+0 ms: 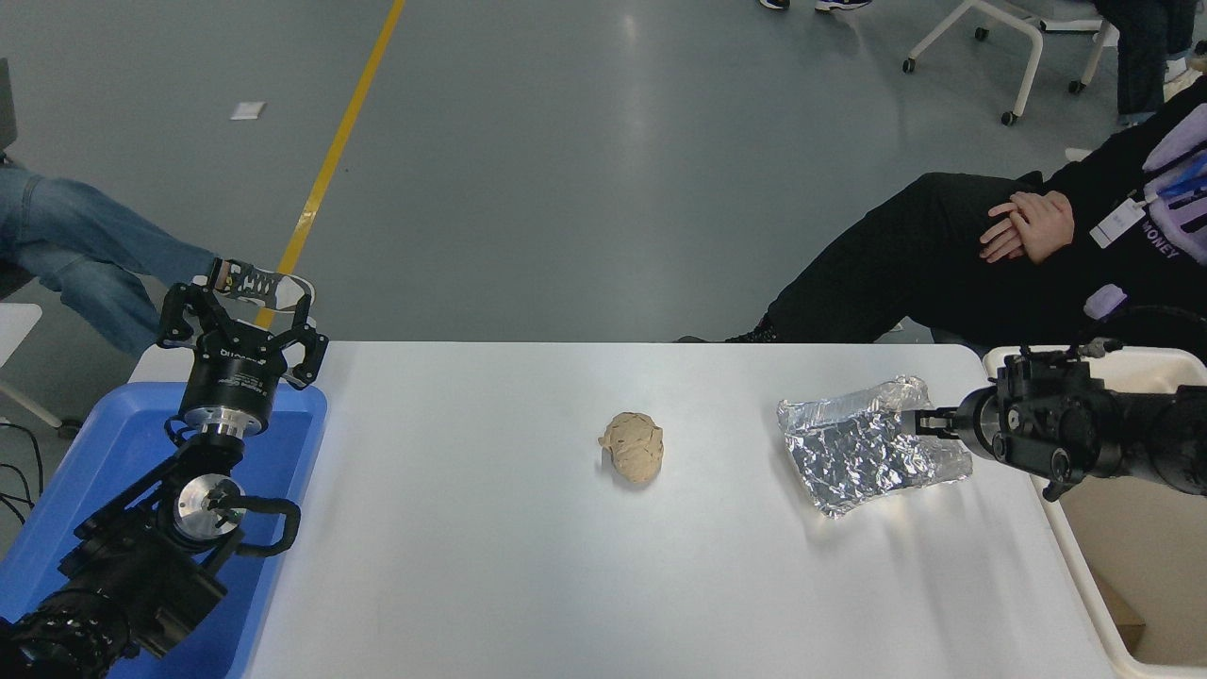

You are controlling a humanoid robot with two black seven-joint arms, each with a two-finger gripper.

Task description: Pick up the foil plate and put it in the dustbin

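The foil plate (868, 457) lies flat on the white table (490, 566), right of the middle, shiny and wrinkled. The cream dustbin (1094, 599) stands at the table's right end. My right gripper (929, 422) comes in low from the right over the dustbin's near-left rim, points left and reaches the plate's right rim. It is open; I cannot tell whether it is touching the foil. My left gripper (240, 306) is open and empty, parked at the lower left over the blue bin (94, 471).
A tan wrinkled lump (634, 448) lies at the table's middle, left of the plate. A person in black (943, 255) sits at the far right with folded hands. Legs in jeans (75, 245) show at the far left. A wheeled chair (1018, 38) stands at the top right.
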